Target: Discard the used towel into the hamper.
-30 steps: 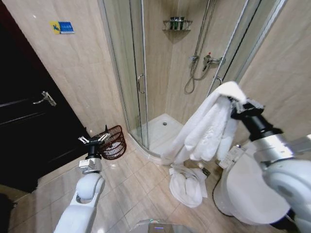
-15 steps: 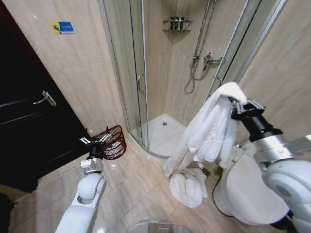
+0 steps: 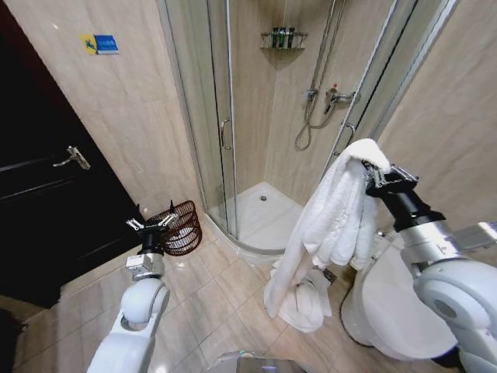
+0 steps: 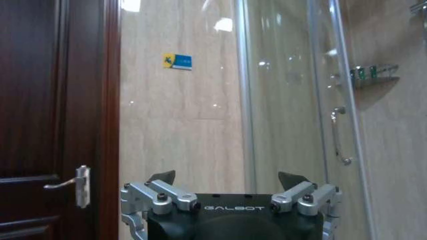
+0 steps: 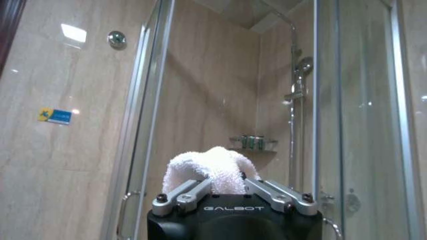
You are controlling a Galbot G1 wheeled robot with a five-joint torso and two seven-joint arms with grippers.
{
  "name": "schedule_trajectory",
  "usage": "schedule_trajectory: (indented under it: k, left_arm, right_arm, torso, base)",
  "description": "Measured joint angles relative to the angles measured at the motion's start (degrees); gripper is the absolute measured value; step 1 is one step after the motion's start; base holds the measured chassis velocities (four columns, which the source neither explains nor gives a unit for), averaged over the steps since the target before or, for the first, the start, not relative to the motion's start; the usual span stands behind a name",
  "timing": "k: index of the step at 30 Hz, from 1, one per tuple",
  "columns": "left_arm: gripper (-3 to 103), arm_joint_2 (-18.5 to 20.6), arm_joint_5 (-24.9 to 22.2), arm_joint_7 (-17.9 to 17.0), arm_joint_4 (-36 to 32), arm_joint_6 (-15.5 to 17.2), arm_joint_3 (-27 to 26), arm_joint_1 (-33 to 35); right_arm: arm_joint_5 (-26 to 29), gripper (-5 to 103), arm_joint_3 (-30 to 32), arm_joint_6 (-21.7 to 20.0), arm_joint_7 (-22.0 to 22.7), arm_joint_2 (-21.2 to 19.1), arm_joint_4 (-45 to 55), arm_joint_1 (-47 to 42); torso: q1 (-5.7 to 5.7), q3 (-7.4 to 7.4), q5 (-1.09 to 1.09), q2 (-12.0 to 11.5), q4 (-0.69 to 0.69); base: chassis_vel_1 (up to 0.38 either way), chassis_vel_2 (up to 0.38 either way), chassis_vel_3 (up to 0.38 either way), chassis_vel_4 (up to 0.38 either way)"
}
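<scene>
My right gripper (image 3: 378,176) pinches the towel (image 3: 330,217), which hangs to the floor. My left gripper (image 3: 151,224) hovers spread beside the hamper (image 3: 182,229).

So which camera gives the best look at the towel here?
The head view: the white towel hangs full length from the right gripper, its end reaching the floor. The right wrist view shows just the bunched top between the fingers.

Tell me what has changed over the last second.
The right gripper, still shut on the white towel, has lowered it: the towel now hangs longer and straighter, and its lower end reaches further down onto the floor. The left gripper stays open above the hamper, which has not moved.
</scene>
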Motion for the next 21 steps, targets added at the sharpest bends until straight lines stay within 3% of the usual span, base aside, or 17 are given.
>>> schedule_trajectory:
  k: [21]
  left_arm:
    - [100, -0.3, 0.2, 0.2, -0.2, -0.1, -0.9, 0.3]
  right_arm:
    - [-0.1, 4, -0.5, 0.5, -1.5, 0.1, 0.0, 0.6]
  torso:
    - [0.00, 0.00, -0.01, 0.0, 0.01]
  base:
    - [0.080, 0.079, 0.068, 0.076]
